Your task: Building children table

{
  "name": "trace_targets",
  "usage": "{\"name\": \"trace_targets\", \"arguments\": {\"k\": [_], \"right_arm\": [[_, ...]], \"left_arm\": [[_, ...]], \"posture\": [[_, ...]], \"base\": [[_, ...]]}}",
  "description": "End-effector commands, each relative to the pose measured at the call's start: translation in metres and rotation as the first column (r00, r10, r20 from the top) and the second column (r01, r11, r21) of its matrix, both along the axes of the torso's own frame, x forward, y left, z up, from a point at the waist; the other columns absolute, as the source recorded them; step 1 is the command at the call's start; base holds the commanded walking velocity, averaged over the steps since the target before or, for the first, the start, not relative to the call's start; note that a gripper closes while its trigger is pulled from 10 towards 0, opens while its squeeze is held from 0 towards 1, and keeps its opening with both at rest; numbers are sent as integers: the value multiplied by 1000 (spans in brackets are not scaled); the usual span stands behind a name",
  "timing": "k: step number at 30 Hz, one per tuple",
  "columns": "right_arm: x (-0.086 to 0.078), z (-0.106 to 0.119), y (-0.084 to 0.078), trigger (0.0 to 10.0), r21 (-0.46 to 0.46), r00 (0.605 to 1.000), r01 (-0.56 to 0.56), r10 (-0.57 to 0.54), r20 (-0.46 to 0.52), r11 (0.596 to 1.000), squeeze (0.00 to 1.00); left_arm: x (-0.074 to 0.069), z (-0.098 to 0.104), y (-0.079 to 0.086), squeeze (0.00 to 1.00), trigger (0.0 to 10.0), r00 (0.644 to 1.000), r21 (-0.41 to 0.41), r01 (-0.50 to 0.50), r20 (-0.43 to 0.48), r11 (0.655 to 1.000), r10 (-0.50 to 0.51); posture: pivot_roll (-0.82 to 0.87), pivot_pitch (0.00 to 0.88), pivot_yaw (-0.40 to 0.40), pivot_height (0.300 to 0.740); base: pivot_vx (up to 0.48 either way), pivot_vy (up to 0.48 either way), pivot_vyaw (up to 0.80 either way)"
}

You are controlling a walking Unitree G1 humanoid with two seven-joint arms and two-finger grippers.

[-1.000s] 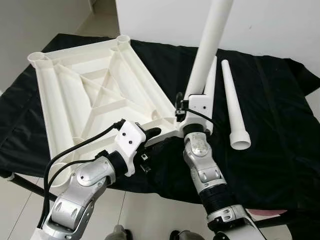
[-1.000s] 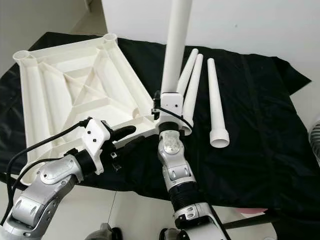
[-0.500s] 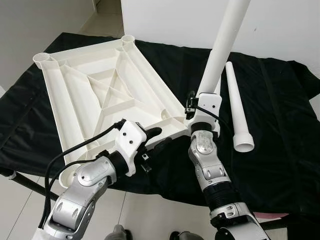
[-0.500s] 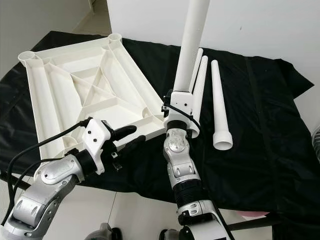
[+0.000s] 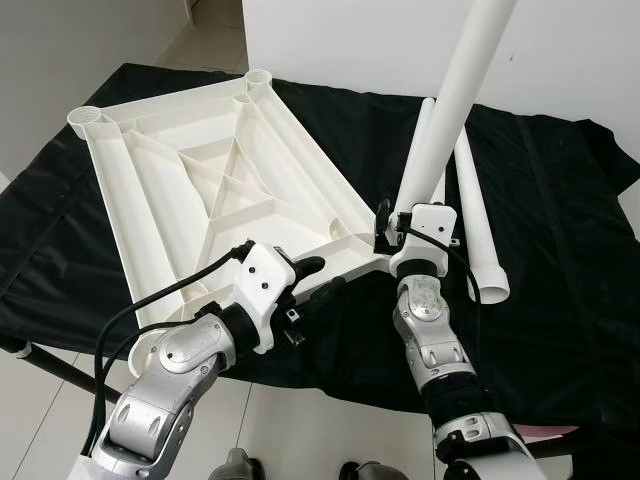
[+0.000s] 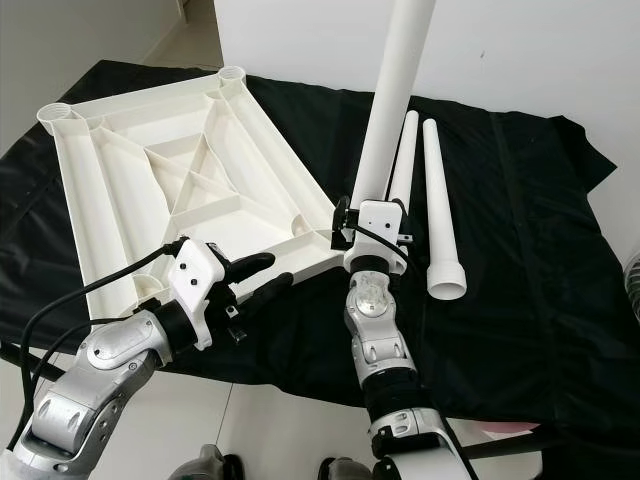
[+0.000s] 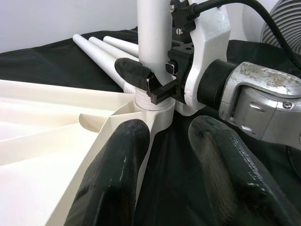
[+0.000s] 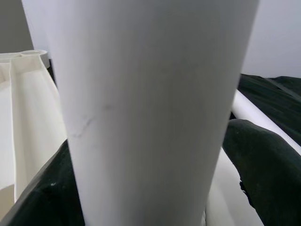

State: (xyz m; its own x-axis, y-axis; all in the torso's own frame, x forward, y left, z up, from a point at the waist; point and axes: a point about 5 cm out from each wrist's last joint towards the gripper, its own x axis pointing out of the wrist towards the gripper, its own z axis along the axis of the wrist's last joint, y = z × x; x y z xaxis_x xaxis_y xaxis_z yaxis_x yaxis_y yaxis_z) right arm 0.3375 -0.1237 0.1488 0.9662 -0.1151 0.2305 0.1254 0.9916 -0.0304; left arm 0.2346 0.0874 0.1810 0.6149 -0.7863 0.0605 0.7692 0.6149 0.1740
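At the tabletop's (image 5: 210,190) corner socket, a leg (image 5: 450,110) — clenched by the right gripper (image 7: 148,77) — is being seated; screwing-in is judged next, with the left gripper (image 5: 315,280) released.

white wall (image 5: 330,40), pale tiled floor (image 5: 330,440)

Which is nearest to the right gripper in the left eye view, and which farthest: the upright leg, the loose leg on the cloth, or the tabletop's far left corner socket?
1. Upright leg, held in the right gripper.
2. Loose leg, lying on the cloth to its right.
3. Far left corner socket, across the tabletop.
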Motion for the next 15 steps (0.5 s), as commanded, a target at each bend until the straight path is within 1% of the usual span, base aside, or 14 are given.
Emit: {"name": "trace_targets", "arguments": {"k": [1,2,3,5,8,11,12,13,14,15], "right_arm": [[-1,-22,-15,10000,-12,994,15,-16,-106,1000,0],[-1,-22,-15,10000,-12,994,15,-16,-106,1000,0],[1,-19,-15,10000,-20,995,-11,9,-96,1000,0],[5,-15,-17,10000,-10,994,-70,69,-84,997,0],[11,-10,-20,10000,-20,981,-171,169,-90,985,0],[13,-7,-23,10000,-32,976,-202,198,-90,979,0],[16,-4,-26,10000,-56,957,-280,274,-97,958,0],[16,-4,-26,10000,-56,957,-280,274,-97,958,0],[17,-3,-27,10000,-67,946,-314,306,-107,947,0],[17,-3,-27,10000,-67,946,-314,306,-107,947,0]], "left_arm": [[0,-2,0,0,10000,1000,8,-8,1,1000,8],[0,-2,0,0,10000,1000,8,-8,1,1000,8],[0,-2,0,0,10000,1000,8,-8,2,1000,8],[1,-2,0,0,10000,1000,6,-9,3,1000,9],[2,-1,0,0,10000,1000,5,-10,5,1000,10],[2,-1,0,0,10000,1000,5,-11,6,1000,11],[3,-1,0,0,10000,1000,5,-11,7,1000,11],[3,-1,0,0,10000,1000,5,-11,7,1000,11],[3,0,0,0,10000,1000,5,-11,8,1000,11],[3,0,0,0,10000,1000,5,-11,8,1000,11]], "posture": [[-23,114,8,740],[-23,114,8,740],[-26,115,8,740],[-26,115,8,740],[-29,117,11,740],[-32,120,14,740],[-32,120,14,740],[-32,120,14,740],[-35,123,19,740],[-35,123,19,740]], "base": [[0,0,0],[0,0,0],[0,0,0],[0,0,0],[0,0,0],[0,0,0],[0,0,0],[0,0,0],[0,0,0],[0,0,0]]}}
